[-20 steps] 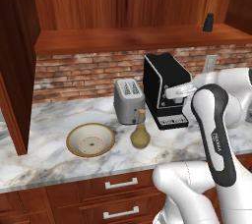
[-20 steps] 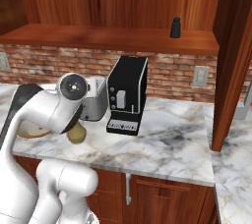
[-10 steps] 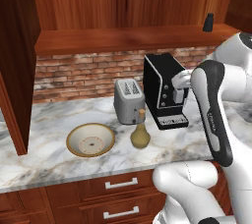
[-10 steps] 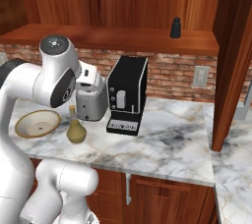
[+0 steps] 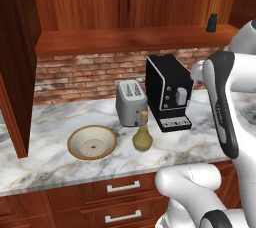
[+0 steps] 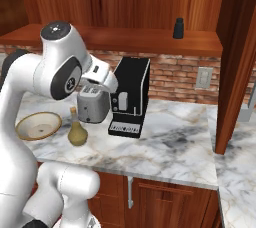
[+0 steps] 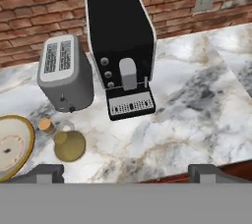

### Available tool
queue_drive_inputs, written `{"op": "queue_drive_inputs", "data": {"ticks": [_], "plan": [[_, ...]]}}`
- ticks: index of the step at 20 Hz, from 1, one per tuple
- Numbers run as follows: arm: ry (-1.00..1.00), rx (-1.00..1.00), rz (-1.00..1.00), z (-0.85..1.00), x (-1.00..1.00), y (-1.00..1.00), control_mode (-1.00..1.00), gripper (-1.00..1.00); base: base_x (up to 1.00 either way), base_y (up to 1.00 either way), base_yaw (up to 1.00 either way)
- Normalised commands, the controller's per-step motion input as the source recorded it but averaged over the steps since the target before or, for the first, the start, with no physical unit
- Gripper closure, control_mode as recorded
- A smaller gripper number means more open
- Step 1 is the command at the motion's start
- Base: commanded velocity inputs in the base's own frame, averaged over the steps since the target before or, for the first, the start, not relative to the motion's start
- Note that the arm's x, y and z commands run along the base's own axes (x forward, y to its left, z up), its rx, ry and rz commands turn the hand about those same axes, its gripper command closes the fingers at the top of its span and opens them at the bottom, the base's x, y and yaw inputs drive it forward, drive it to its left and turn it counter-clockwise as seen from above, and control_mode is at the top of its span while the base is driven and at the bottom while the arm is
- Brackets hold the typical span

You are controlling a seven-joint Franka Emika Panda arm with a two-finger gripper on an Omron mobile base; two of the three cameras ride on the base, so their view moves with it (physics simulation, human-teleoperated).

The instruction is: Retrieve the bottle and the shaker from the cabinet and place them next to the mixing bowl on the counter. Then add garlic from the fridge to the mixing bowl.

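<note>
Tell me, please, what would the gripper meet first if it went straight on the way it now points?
Probably the coffee machine: the open gripper looks down and forward at it, its drip tray near the middle of the hand view. Depth is unclear, so it might reach the counter just in front instead.

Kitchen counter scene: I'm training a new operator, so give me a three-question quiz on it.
1. True or false: the bottle stands on the counter beside the bowl.
2. Where is the shaker? A) cabinet shelf B) in the bowl C) on the toaster
3. Fill in: the gripper is ____ and holds nothing.

Key: 1 true; 2 A; 3 open.
</note>
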Motion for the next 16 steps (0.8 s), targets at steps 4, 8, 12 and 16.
{"op": "queue_drive_inputs", "data": {"ticks": [4, 8, 12, 16], "plan": [[-0.26, -0.05, -0.16, 0.01, 0.00, -0.28, -1.00, -1.00, 0.00, 0.00, 0.00], [-0.41, -0.08, -0.11, 0.00, 0.00, -0.05, -1.00, -1.00, 0.00, 0.00, 0.00], [-0.31, -0.06, -0.07, 0.02, -0.01, 0.00, -1.00, -1.00, 0.00, 0.00, 0.00], [-0.29, -0.06, -0.02, 0.02, -0.10, 0.00, -1.00, -1.00, 0.00, 0.00, 0.00]]}}
